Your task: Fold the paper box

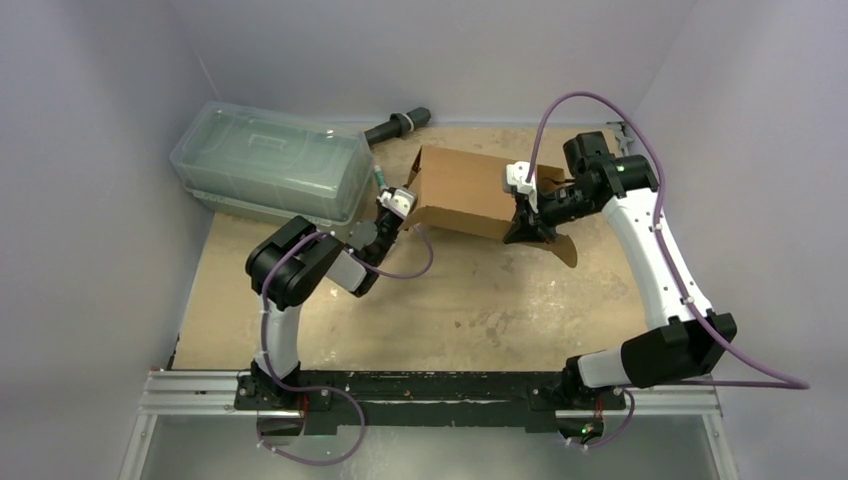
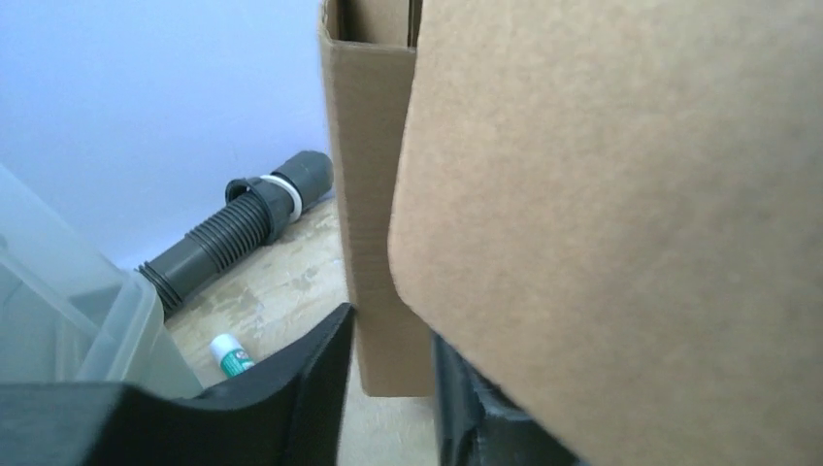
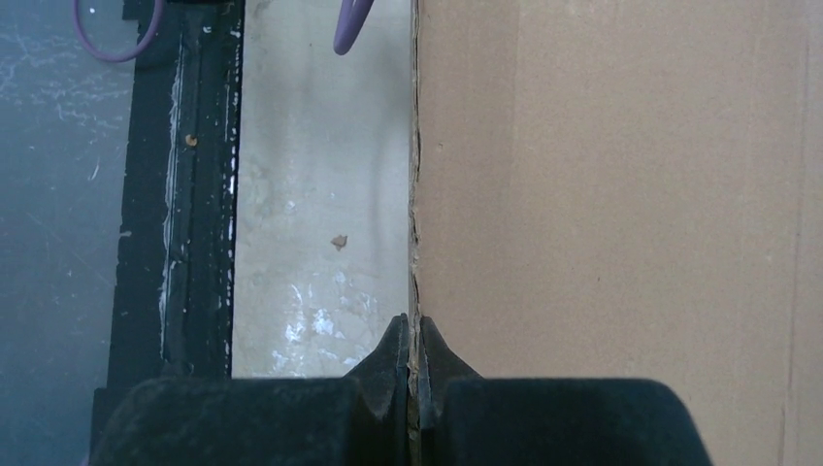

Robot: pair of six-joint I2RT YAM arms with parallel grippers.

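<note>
The paper box (image 1: pixel 465 190) is brown corrugated cardboard, partly formed and raised off the table at the back middle. My left gripper (image 1: pixel 400 205) is at its left end. In the left wrist view a narrow doubled side wall (image 2: pixel 383 243) stands between the jaws, and the left gripper (image 2: pixel 393 335) is still closing on it. A broad flap (image 2: pixel 602 194) hides most of the right finger. My right gripper (image 1: pixel 522 225) holds the box's right end. In the right wrist view the right gripper (image 3: pixel 415 335) is shut on the thin edge of a cardboard panel (image 3: pixel 602 194).
A clear greenish lidded container (image 1: pixel 270 165) stands at the back left, close to my left arm. A dark ribbed tube (image 1: pixel 398 126) lies by the back wall, with a small green-and-white stick (image 2: pixel 231 352) near it. The black rail (image 1: pixel 430 390) runs along the near edge.
</note>
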